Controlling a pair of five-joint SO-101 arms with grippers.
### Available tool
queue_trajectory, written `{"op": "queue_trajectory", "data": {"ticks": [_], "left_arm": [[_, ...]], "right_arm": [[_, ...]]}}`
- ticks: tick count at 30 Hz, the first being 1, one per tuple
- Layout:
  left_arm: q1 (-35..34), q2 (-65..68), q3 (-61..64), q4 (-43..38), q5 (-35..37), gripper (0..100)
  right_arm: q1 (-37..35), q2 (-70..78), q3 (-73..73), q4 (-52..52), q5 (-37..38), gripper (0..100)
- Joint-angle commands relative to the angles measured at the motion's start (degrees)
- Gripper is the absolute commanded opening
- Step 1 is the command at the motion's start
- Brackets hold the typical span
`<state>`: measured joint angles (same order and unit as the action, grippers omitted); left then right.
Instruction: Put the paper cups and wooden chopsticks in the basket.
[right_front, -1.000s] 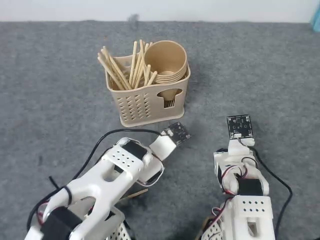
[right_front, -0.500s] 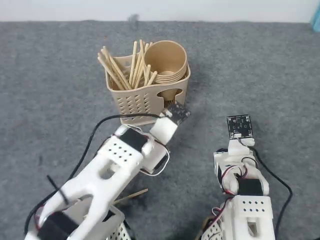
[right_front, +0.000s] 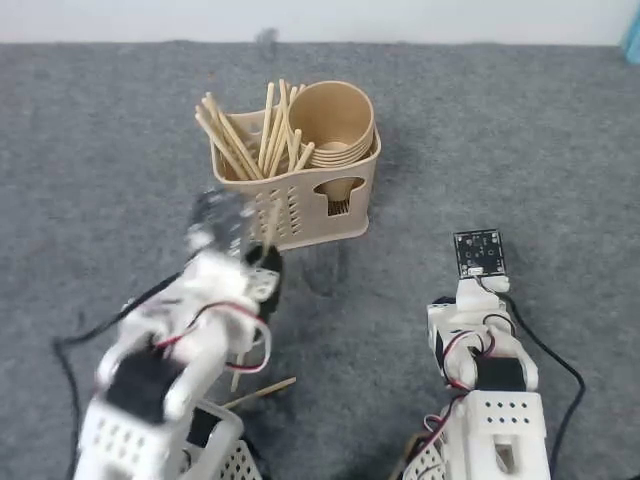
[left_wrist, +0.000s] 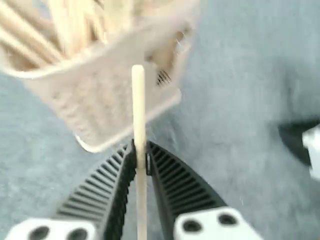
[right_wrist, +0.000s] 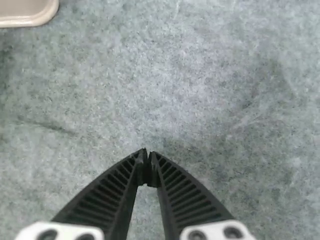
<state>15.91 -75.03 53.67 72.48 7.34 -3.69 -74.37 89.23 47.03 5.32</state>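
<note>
Thin pale wooden chopstick (right_front: 269, 228), probably light, stiff and smooth, stands slightly tilted before the beige perforated plastic basket (right_front: 300, 215) in the high view; the left wrist view has the left gripper (left_wrist: 141, 155) pinching it partway along, a sensible hold; the right wrist view has the right gripper (right_wrist: 146, 170) closed, empty.

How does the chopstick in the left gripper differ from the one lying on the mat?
The held chopstick is clamped in the left gripper, whose jaws are shut on it; the loose chopstick lies flat on the mat, gripped by nothing. The held chopstick points at the basket, close by; the loose chopstick lies farther from it. Both are pale wood, and neither is in the basket yet.
</note>
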Motion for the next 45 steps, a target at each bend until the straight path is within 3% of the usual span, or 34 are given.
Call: {"op": "queue_trajectory", "data": {"ticks": [1, 8, 24, 32, 38, 45], "left_arm": [[-3.25, -10.73, 0.75, 0.18, 0.97, 2], [-5.63, -30.42, 6.55, 0.09, 0.88, 2], [-6.15, -29.54, -5.67, 1.41, 0.88, 2], [-17.14, -29.63, -6.46, 2.90, 0.62, 2], [-23.38, -29.63, -6.55, -5.98, 0.88, 2], [-29.98, -29.54, -3.38, -24.70, 0.97, 2]], "right_arm": [[0.40, -1.27, -0.62, 0.48, 1.14, 0.8], [0.40, -1.27, -0.62, 0.66, 1.05, 0.8], [0.57, -1.27, -0.53, 0.66, 0.97, 0.8], [0.57, -1.27, -0.53, 0.66, 1.05, 0.8], [0.57, -1.27, -0.53, 0.66, 1.14, 0.8], [0.66, -1.27, -0.53, 0.66, 1.14, 0.8]]}}
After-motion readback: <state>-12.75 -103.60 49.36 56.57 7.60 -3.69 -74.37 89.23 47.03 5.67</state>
